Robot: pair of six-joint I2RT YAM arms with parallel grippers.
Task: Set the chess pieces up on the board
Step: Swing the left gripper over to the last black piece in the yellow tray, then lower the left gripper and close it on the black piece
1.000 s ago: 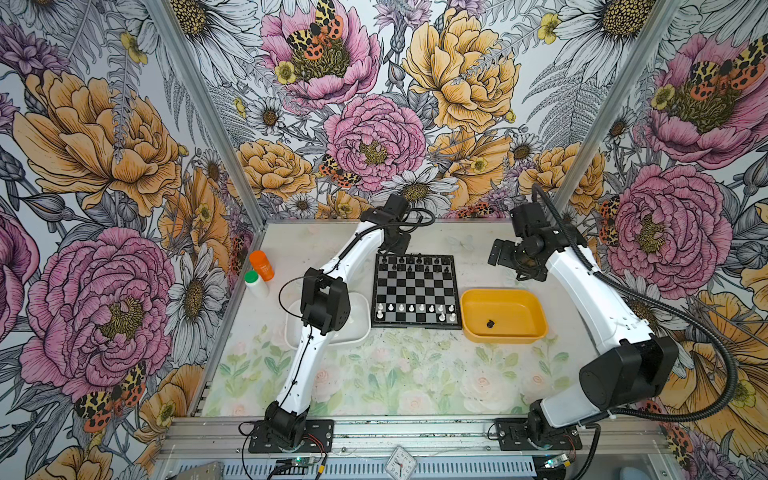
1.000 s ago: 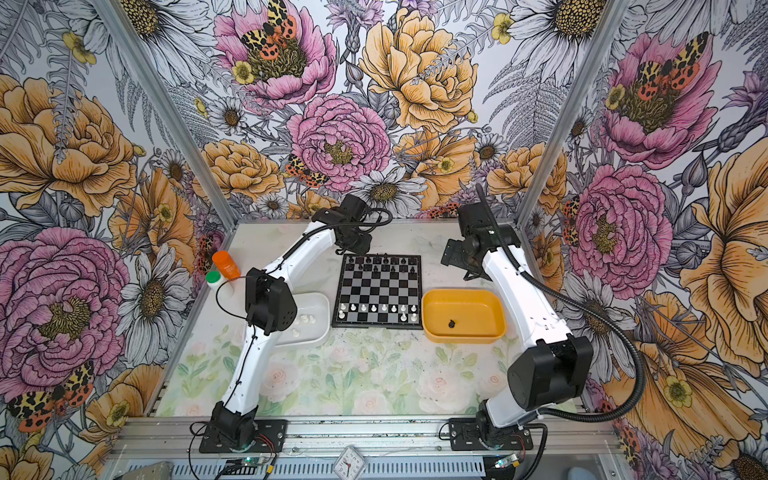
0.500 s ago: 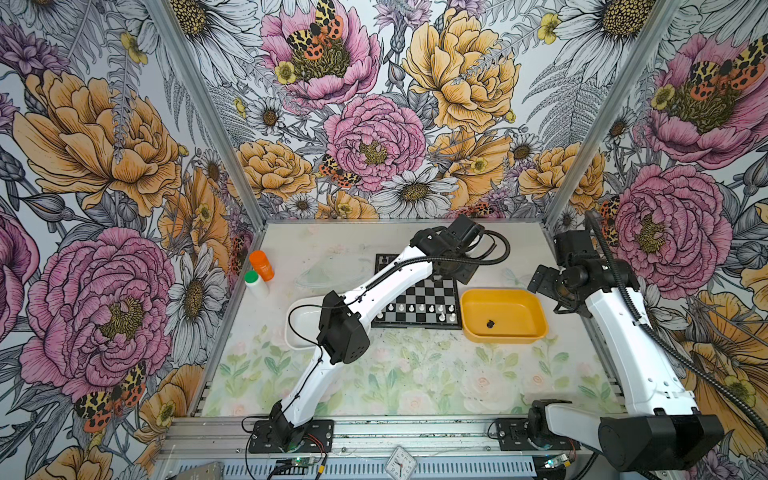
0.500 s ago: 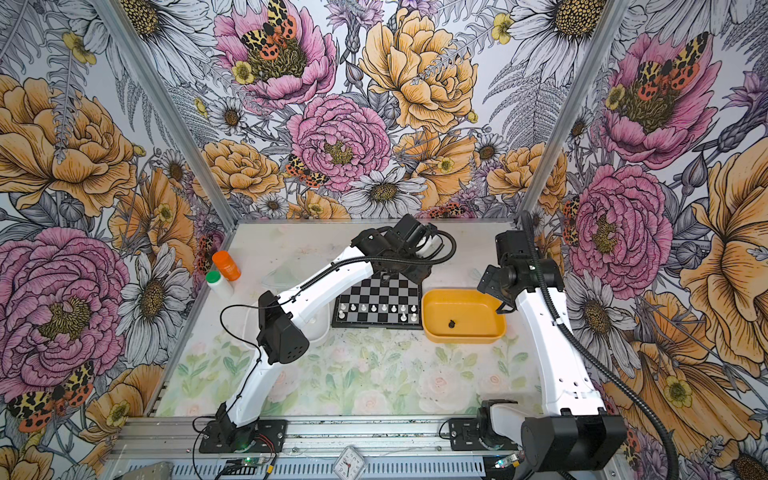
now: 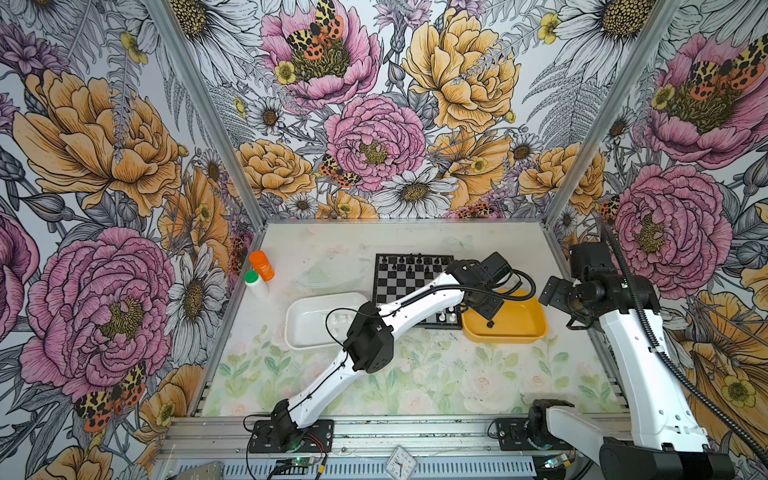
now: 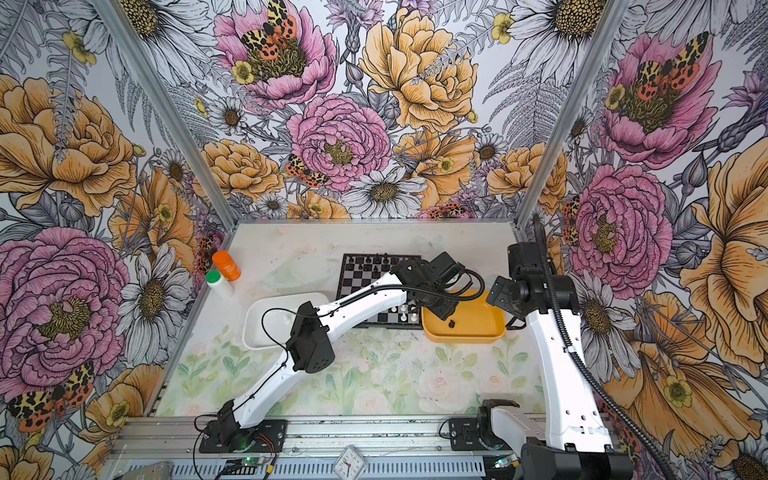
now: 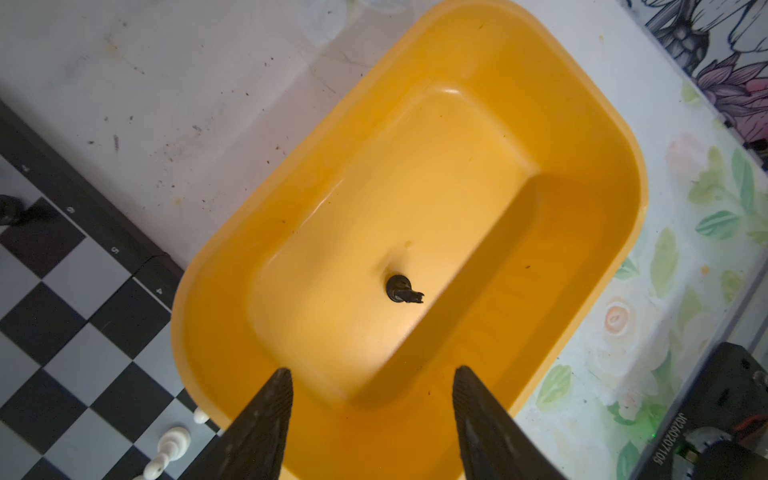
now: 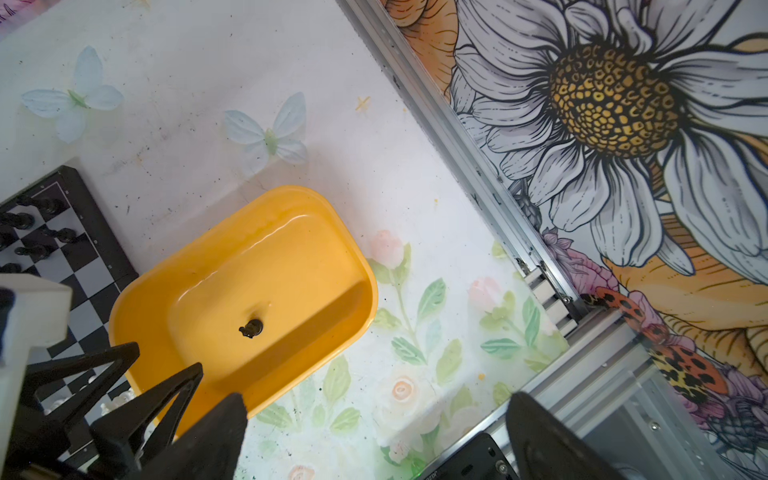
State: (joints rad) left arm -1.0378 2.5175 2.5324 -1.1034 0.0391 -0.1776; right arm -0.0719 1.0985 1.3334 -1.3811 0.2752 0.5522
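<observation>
Left gripper (image 7: 372,370) hangs over the yellow tray (image 7: 582,124), jaws parted with nothing between them, and just beyond its tips one black chess piece (image 7: 402,289) stands upright on the tray floor! Right gripper (image 8: 374,397) is spread wide and empty, off to the tray's right in both top views. Beside the tray sits the board (image 5: 399,282), black chess pieces (image 5: 409,260) lining its far rows, white ones (image 5: 446,318) at the near edge.

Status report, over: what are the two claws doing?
Left gripper open, empty, over yellow tray. Right gripper open, empty. One black piece standing in tray. Nothing blocking it.
</observation>
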